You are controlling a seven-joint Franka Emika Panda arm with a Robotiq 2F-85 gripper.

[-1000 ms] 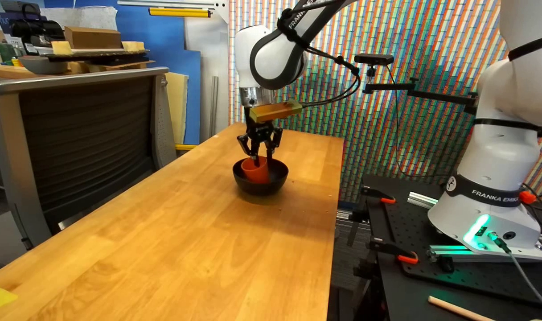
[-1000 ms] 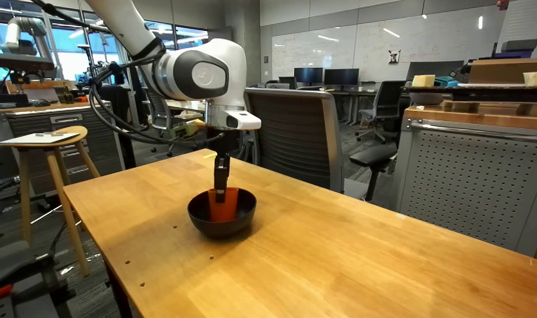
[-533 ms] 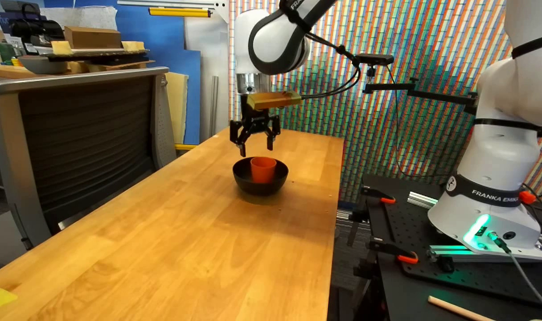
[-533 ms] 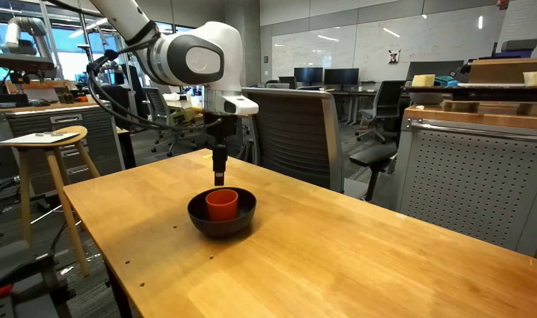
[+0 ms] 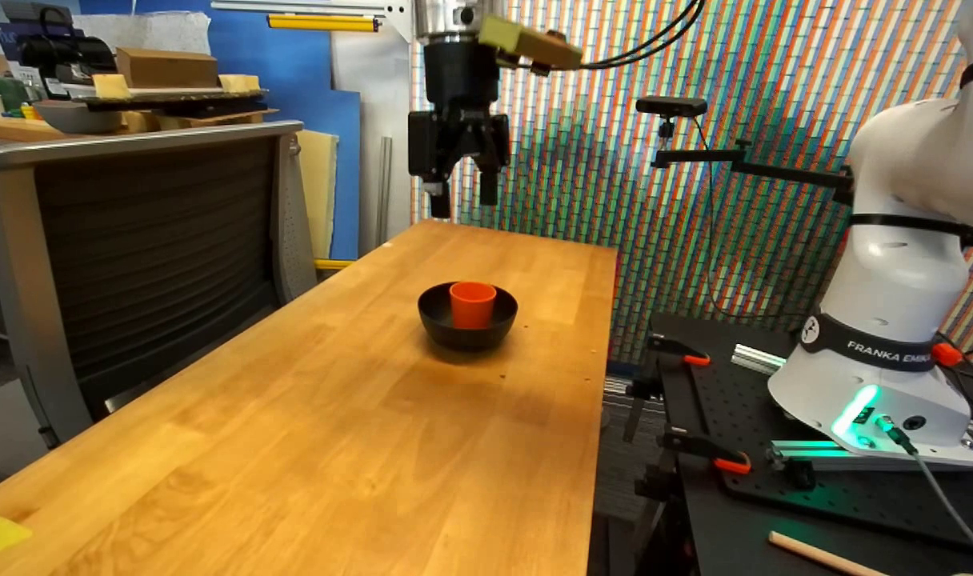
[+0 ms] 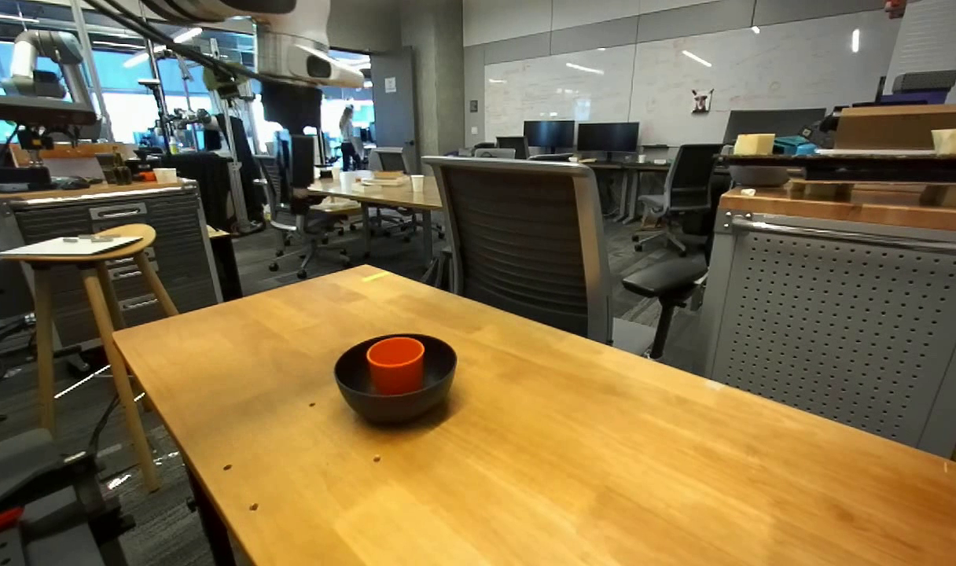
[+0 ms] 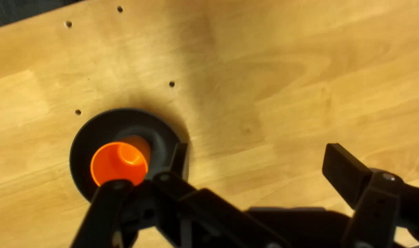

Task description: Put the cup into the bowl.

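Observation:
The orange-red cup (image 5: 473, 306) stands upright inside the black bowl (image 5: 469, 339) on the wooden table. Both exterior views give a free sight of the cup (image 6: 396, 369) and the bowl (image 6: 395, 406). High above the table, well apart from them, hangs my gripper (image 5: 464, 200), its jaws wide and holding nothing. In an exterior view the gripper (image 6: 299, 202) is up and to the left of the bowl. Seen from the wrist, bare wood lies between the fingertips of the gripper (image 7: 256, 151). There the left finger partly covers the cup (image 7: 108, 163) and the bowl (image 7: 128, 120).
A grey office chair (image 5: 162, 264) backs onto one long side of the wooden table (image 5: 358, 432). Beyond the opposite side is the black base table (image 5: 706, 512) carrying the arm. A camera on a bracket (image 5: 670, 106) sticks out near the arm. A wooden stool (image 6: 104, 251) stands off the table's end.
The gripper has opened and let go of the cup, which went from leaning in the bowl to standing upright. The arm has risen and drawn away from the bowl, which stayed put.

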